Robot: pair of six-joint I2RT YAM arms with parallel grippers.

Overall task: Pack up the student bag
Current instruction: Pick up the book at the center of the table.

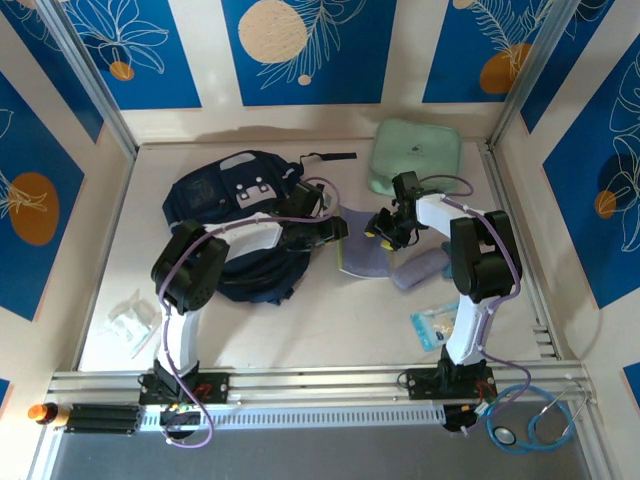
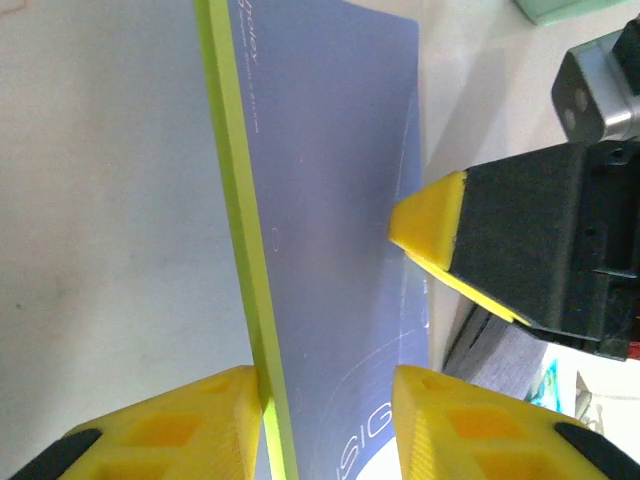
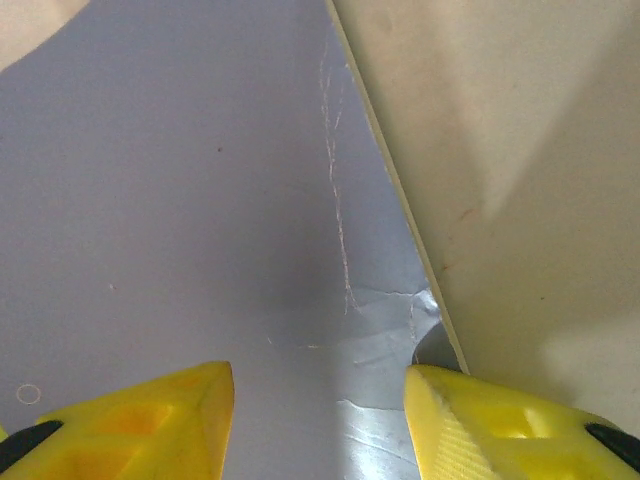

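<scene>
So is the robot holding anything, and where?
The left pincer straddles the purple notebook's green spine and the right pincer is open over the cover; whether the left one squeezes it cannot be told.

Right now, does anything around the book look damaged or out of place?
The lavender book looks worn: a thin white scratch runs down its cover into a wrinkled, creased patch by the edge. Crumpled clear plastic also lies loose toward the near left corner of the table.
</scene>
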